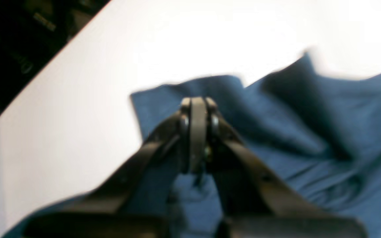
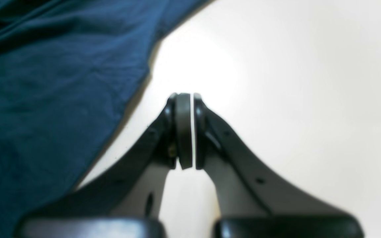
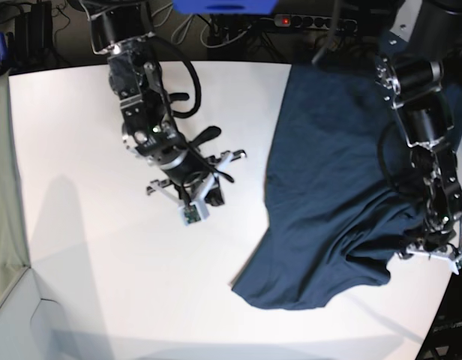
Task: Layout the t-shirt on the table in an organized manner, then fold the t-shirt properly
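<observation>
Two grippers show, each with its jaws brought together. In the left wrist view the left gripper (image 1: pixel 198 109) sits at the middle of the frame with its pads pressed flat against each other; a bunch of blue cloth rises between its fingers lower down, near the bottom centre, but blur keeps me from telling whether that cloth is pinched. The t-shirt (image 1: pixel 309 132) spreads from under this gripper to the right edge of the frame in rumpled ridges, and the white tabletop (image 1: pixel 78 115) fills the upper left, ending in a curved edge against a dark background. In the right wrist view the right gripper (image 2: pixel 187 99) is narrowed to a thin sliver of light between its pads, empty, over bare tabletop (image 2: pixel 293 99), with the t-shirt (image 2: pixel 51 99) filling the left side of the frame, its edge just beside the gripper's arm. In the base view the right gripper (image 3: pixel 195 210) hangs left of centre, apart from the cloth, while the left gripper (image 3: pixel 433 251) is at the lower right on the shirt's bunched edge. The t-shirt (image 3: pixel 328 187) lies over the right half of the tabletop (image 3: pixel 103 262), running from the upper right down to a creased corner at bottom centre.
</observation>
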